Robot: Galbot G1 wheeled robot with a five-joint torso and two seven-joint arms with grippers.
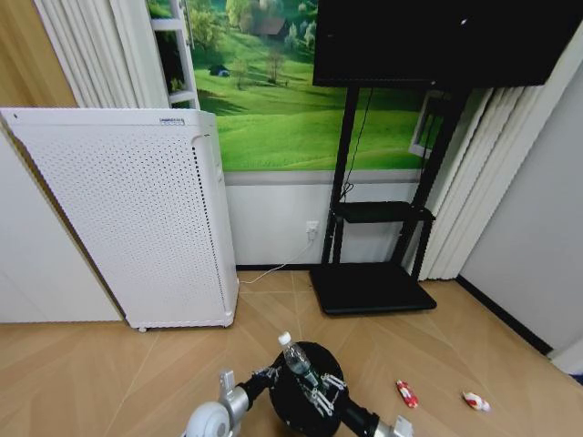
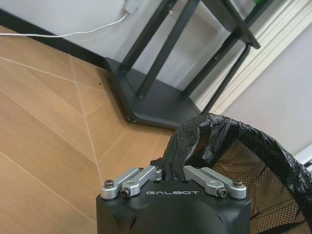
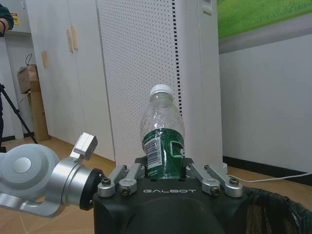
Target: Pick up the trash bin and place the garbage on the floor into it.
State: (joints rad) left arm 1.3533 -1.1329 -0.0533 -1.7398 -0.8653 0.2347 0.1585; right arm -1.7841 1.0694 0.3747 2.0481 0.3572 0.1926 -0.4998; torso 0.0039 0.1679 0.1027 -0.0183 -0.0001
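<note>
Fingers of my right gripper [image 3: 168, 168] are clamped on the bottle [image 3: 162, 134] at its green label, upright, above the trash bin [image 1: 305, 391]. Left gripper [image 2: 171, 175] is pinched on the bin's rim and liner. Bottle: light, thin-walled, crushable, so grip mid-body w/ low force. Bin: light, liner slippery. Packet [image 1: 406, 393] and white-red piece [image 1: 475, 401] lie on the floor [image 1: 109, 373], right of bin.
</note>
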